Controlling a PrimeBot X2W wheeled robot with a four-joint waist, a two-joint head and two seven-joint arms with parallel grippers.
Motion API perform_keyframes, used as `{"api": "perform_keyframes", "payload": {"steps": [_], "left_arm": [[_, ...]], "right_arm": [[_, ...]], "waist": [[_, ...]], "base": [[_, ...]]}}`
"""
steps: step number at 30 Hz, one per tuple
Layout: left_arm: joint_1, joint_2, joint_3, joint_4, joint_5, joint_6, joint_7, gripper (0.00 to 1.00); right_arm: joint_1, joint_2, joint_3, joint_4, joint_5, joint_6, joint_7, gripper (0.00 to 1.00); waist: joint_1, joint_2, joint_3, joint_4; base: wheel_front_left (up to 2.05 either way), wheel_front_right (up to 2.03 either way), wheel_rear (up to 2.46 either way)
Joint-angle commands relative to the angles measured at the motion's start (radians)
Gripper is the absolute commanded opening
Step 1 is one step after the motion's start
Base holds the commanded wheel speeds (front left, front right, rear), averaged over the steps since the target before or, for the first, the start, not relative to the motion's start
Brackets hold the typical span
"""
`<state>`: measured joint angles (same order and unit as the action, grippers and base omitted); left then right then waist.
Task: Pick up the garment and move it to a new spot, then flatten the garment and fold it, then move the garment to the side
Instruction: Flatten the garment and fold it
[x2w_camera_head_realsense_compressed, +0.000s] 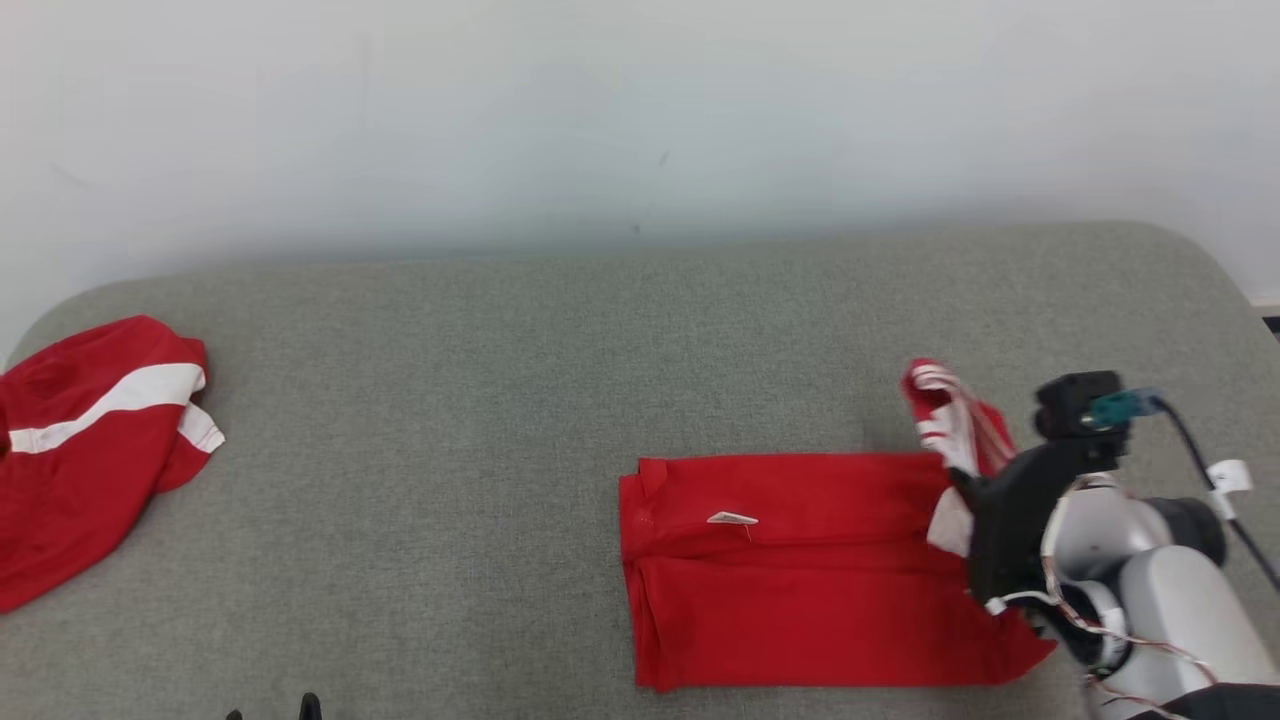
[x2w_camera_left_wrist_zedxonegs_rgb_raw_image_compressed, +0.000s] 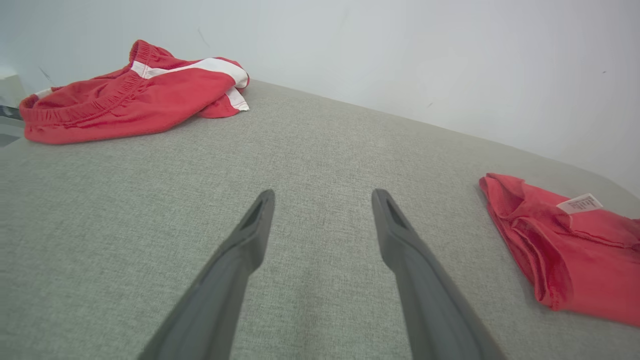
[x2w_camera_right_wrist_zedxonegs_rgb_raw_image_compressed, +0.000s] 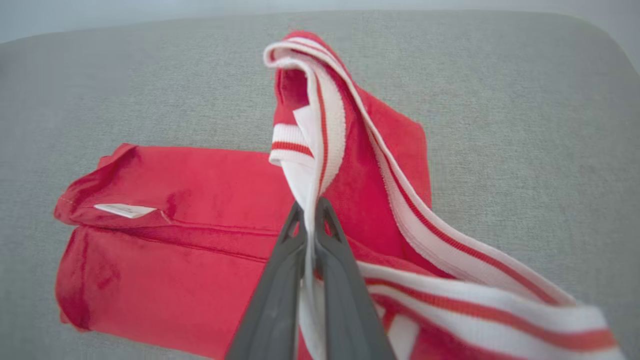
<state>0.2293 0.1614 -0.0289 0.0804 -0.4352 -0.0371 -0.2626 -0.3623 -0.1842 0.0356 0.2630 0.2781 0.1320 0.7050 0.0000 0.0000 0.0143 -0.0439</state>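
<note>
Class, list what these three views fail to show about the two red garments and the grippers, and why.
- White label on the folded red garment: print too small, head view.
- Garment's right end: head view, hidden behind the right gripper and arm.
- Second red garment: cut by head view's left edge.
- Left gripper: head view's bottom edge cuts off all but its fingertips.

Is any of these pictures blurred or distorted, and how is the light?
Head view: soft even light, no glare; the lifted striped edge of the garment looks smeared. Left wrist view: sharp, but the wide lens bends the grey surface's far edge. Right wrist view: softest; the striped edge in the foreground is out of focus.
</note>
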Motion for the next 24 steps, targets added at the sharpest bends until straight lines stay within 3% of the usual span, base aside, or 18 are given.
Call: {"api": "perform_keyframes", "payload": {"steps": [1,10,24], "left_arm": [[0.018,-0.008,0.006,0.001,0.004,-0.006,-0.003,1.00],[0.007,-0.026,0.011,0.017,0.020,-0.029,-0.003,1.00],[-0.013,-0.045,0.014,0.049,0.043,-0.050,-0.003,1.00]], "right_arm": [[-0.002,0.008,0.039,-0.005,0.023,-0.003,0.003,0.00],[-0.078,0.080,0.209,0.100,0.081,-0.003,-0.032,0.00],[-0.165,0.133,0.288,0.354,0.153,-0.003,-0.114,0.00]], "waist": [[0.0000,0.0000,-0.011,0.010],[0.0000,0.0000,-0.013,0.048],[0.0000,0.0000,-0.011,0.117]], "base": [[0.00,0.00,0.00],[0.00,0.00,0.00],[0.00,0.00,0.00]]}}
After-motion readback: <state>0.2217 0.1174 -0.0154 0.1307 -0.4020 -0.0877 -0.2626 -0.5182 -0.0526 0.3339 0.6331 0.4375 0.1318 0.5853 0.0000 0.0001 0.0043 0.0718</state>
